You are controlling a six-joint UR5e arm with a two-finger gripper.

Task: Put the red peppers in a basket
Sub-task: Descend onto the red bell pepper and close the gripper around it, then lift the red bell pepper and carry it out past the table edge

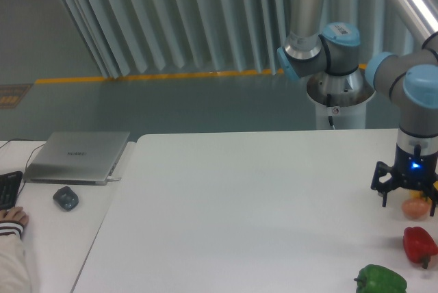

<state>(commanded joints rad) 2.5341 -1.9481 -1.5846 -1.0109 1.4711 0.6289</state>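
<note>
The red pepper (419, 244) lies at the right edge of the white surface (246, 211), glossy, its dark stem pointing down toward the front. Just in front of it and a little to the left sits a green pepper (380, 280). Behind the red one, apart from it, the claw (409, 196) hangs low over an orange-pink object (415, 207) that shows between its dark prongs, with a bit of yellow beside it; the claw is open, not gripping that object. A blue light glows on the wrist above the claw. At the far left a closed silver laptop (76, 157) carries a small logo too blurred to read, with a dark mouse (66, 198) in front, a keyboard (8, 189) corner, and a person's hand (12, 218) at the edge.
</note>
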